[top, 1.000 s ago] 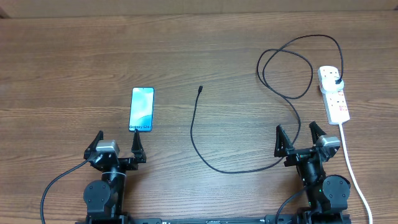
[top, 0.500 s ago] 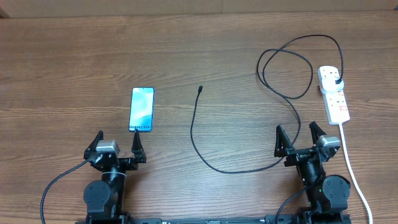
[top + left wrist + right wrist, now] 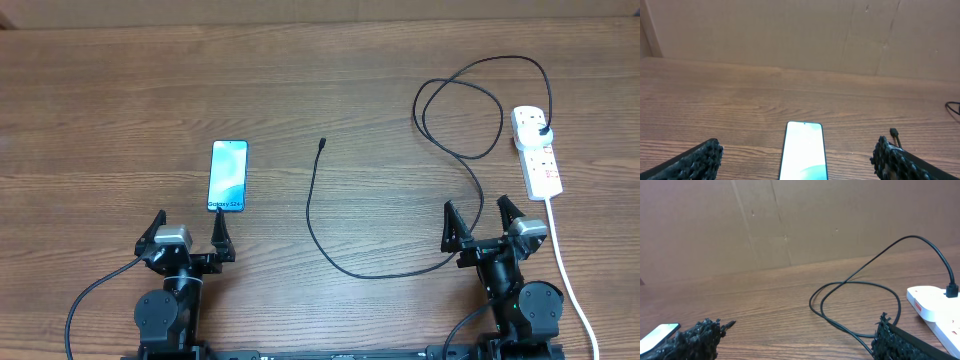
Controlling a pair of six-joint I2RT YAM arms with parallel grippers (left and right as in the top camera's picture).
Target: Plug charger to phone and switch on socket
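Observation:
The phone [image 3: 228, 176] lies flat at the left of the table, screen up; it also shows in the left wrist view [image 3: 803, 152], just ahead of my open, empty left gripper [image 3: 188, 232]. The charger cable [image 3: 312, 215] runs from its connector tip [image 3: 322, 144] in a long curve to loops at the right and a black plug [image 3: 541, 130] in the white socket strip [image 3: 537, 150]. My right gripper [image 3: 484, 222] is open and empty, with the cable lying on the table below it; the cable loops [image 3: 860, 300] and the socket [image 3: 935, 307] show in the right wrist view.
The socket's thick white cord [image 3: 572, 285] runs down the right side past my right arm. A cardboard wall [image 3: 790, 30] stands behind the far edge of the wooden table [image 3: 120, 90].

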